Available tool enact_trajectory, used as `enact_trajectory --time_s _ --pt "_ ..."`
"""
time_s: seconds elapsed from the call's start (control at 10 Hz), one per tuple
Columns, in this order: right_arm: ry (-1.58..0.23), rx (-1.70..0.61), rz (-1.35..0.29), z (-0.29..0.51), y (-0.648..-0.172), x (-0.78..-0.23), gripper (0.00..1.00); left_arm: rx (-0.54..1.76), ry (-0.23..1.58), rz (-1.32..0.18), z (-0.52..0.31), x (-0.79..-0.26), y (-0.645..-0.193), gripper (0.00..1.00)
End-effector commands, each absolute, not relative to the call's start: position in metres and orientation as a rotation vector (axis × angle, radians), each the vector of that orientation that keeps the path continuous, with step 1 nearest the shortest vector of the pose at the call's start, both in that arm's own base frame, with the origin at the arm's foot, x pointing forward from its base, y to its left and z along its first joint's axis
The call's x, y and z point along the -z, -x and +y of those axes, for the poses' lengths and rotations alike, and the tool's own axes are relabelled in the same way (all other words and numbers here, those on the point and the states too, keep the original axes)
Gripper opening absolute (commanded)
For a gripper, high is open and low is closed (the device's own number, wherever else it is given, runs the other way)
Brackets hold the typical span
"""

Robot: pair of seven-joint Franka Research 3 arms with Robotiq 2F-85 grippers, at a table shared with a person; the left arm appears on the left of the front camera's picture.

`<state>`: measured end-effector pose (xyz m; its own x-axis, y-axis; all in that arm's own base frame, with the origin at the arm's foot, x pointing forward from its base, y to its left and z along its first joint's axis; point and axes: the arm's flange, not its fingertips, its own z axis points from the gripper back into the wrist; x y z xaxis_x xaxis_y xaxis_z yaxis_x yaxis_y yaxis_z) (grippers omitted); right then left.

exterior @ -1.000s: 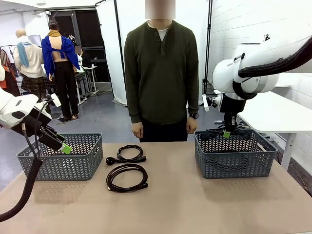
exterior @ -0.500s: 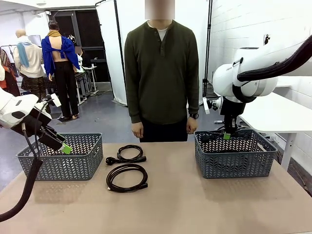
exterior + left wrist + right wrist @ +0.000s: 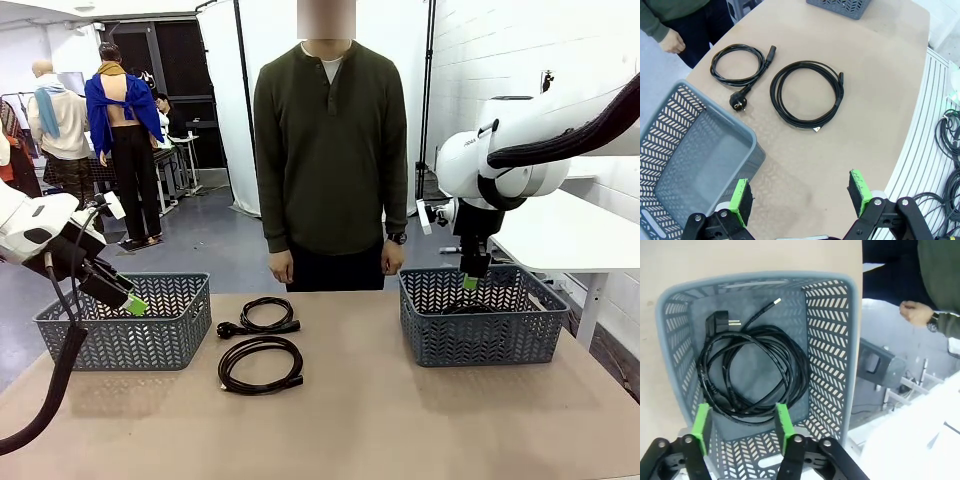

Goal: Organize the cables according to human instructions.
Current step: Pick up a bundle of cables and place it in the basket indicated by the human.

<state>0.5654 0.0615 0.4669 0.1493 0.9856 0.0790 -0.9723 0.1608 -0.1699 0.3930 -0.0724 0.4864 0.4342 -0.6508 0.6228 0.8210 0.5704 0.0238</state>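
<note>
Two coiled black cables lie on the table's left-middle, one [image 3: 262, 315] nearer the person and one [image 3: 260, 363] nearer me; the left wrist view shows the same pair, the plug-ended coil [image 3: 740, 65] and the larger coil [image 3: 807, 92]. A third cable [image 3: 752, 372] lies on the floor of the right basket [image 3: 480, 320]. My right gripper [image 3: 470, 282] hangs just above it, jaws apart, nothing between the pads [image 3: 782, 422]. My left gripper [image 3: 125, 300] hovers open by the left basket [image 3: 125, 325], its midpoint [image 3: 801, 195] over bare table.
The person stands at the far edge, hands hanging by the sides, one hand [image 3: 915, 312] beyond the right basket's rim [image 3: 857, 340]. The left basket's wall [image 3: 715, 130] shows close to my left fingers. A white side table [image 3: 570, 235] stands at right.
My right gripper has opened and let go of the cable, which now lies in the right basket. The left arm has not moved.
</note>
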Motion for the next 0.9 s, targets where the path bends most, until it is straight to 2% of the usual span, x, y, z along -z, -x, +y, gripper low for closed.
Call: enact_trajectory --time_s 0.0,0.5,0.8 --pt "0.108 -1.422 -0.195 0.0576 -0.5687 -0.4663 1.00 0.949 0.323 -0.640 -0.0693 -0.4850 -0.3953 1.00" --pt "0.085 -1.385 -0.137 0.0578 -0.5663 -0.4672 1.00 0.949 0.323 -0.640 -0.0693 -0.4850 -0.3953 1.00" --pt "0.078 -1.402 -0.174 0.0590 -0.5649 -0.4670 1.00 0.949 0.323 -0.640 -0.0693 -0.4850 -0.3953 1.00"
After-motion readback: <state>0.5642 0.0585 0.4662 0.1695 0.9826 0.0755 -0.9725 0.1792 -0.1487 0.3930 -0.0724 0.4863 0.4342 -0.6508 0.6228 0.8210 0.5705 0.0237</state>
